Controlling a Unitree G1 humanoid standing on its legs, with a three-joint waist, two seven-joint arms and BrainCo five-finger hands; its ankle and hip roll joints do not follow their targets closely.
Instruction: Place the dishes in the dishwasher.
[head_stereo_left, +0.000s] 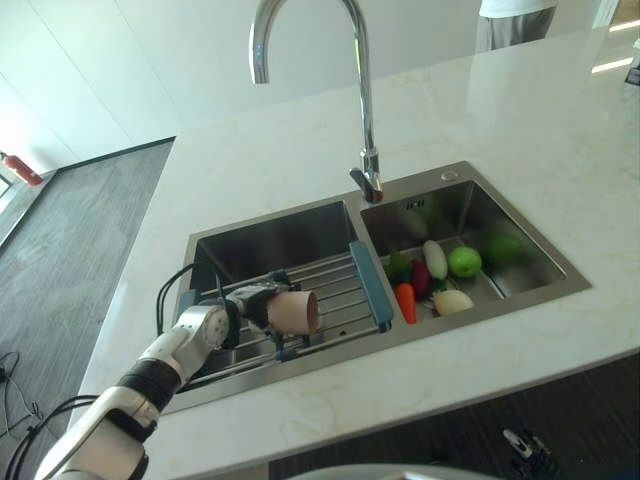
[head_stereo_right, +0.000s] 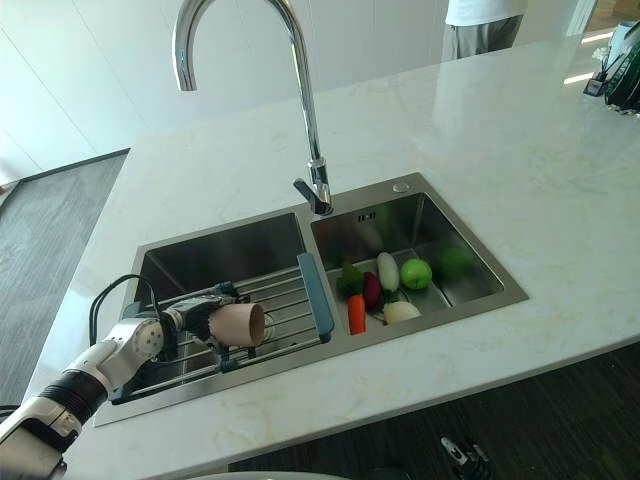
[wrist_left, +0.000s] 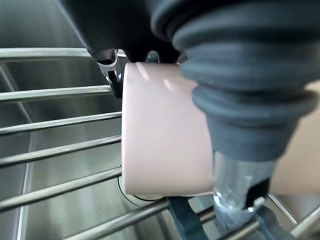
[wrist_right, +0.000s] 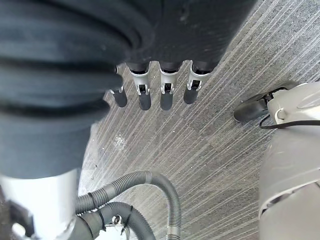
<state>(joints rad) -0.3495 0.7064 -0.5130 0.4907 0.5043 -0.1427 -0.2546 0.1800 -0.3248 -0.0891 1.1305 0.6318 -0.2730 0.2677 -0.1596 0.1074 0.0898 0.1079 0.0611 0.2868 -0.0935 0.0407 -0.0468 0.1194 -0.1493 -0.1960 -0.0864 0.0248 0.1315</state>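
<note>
White marble counter (head_stereo_left: 520, 120) with inset steel double sink (head_stereo_left: 515, 235).

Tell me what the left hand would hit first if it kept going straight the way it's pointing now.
Probably the blue end bar of the sink rack. The left hand, fingers open round the pink cup, points along the rack toward the sink divider. The cup leads, so it would likely touch first; depth is unclear.

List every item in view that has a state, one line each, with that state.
Pink cup: on its side over the rack.
Left hand: open round the cup.
Right hand: open, fingers straight, above the floor.
Faucet: no water running.
Sink rack: lying across the left basin.
Vegetables: piled in the right basin.
</note>
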